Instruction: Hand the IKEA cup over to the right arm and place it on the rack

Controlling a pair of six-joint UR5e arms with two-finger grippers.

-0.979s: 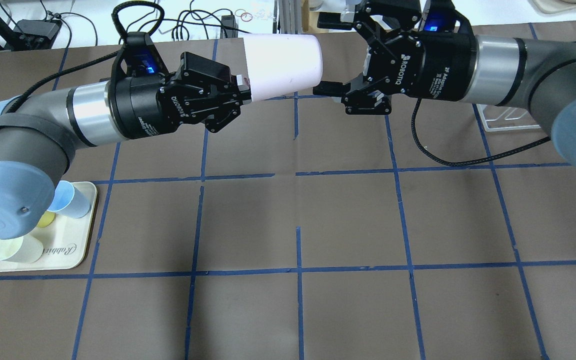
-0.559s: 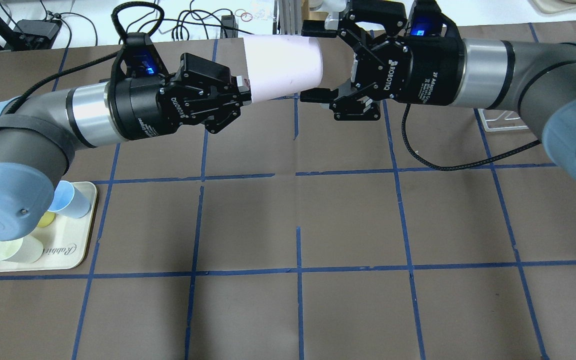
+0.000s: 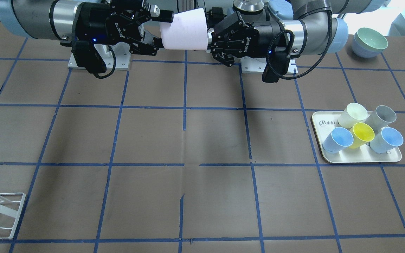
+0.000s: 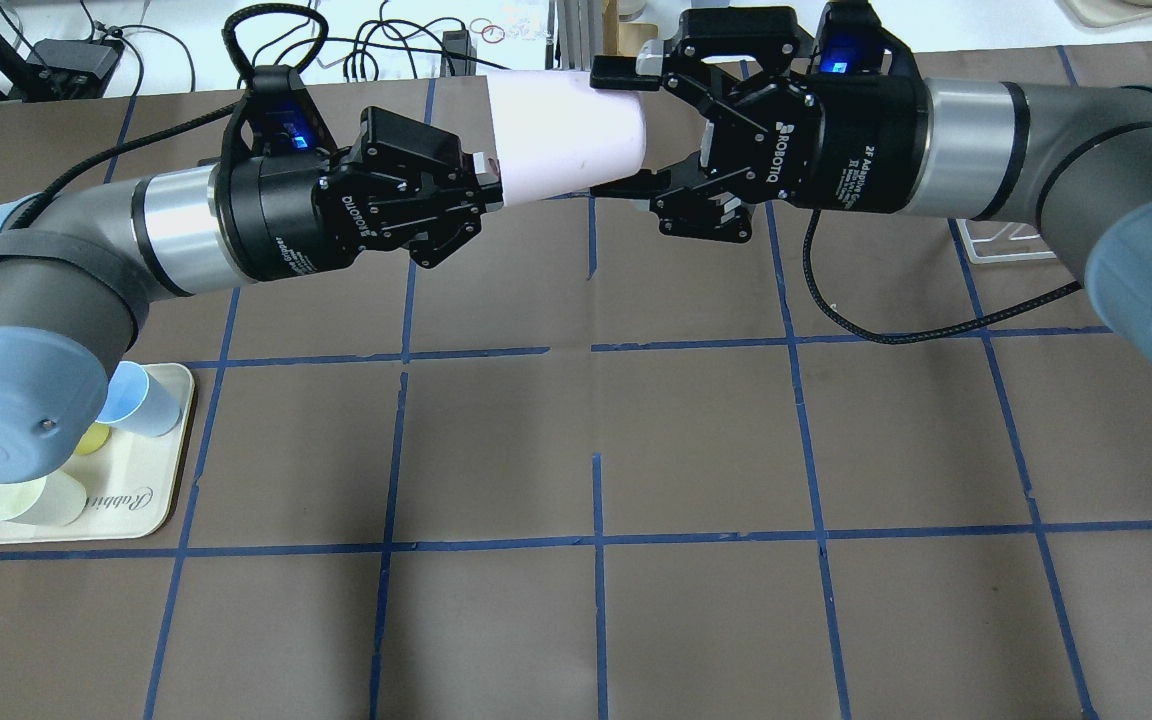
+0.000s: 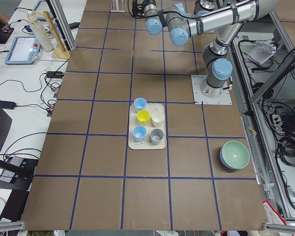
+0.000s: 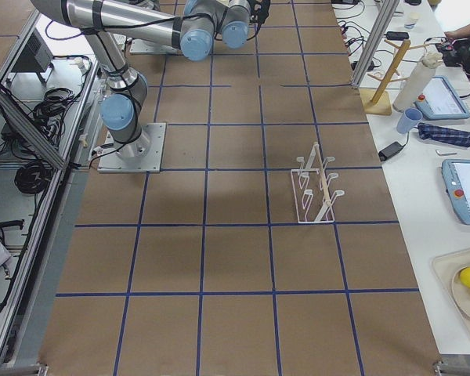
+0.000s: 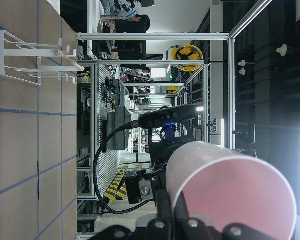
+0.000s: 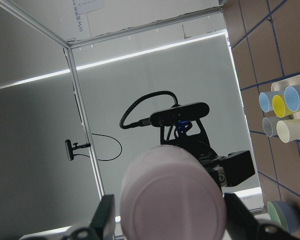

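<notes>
The IKEA cup (image 4: 566,130) is being held on its side in the air above the table (image 4: 696,440), between the two arms. It is being grasped at its wide, open end by the left gripper (image 4: 488,178), whose fingers are being pressed tight on the rim. The closed base is being pointed at the right gripper (image 4: 628,130). The narrow end is being straddled by that gripper's spread jaws, with one finger on each side of the cup (in the right wrist view a thin gap is being shown beside each finger, so nothing is being clamped there). The rack (image 6: 313,188) is being left standing on the table at the robot's right end, well apart from the cup. At the robot's left end a cream tray (image 3: 329,156) is being occupied by five other cups (image 3: 362,133): two blue, one yellow, one pale yellow and one grey. A green bowl (image 3: 369,41) is being kept on the table near the robot's base, apart from the tray.
</notes>
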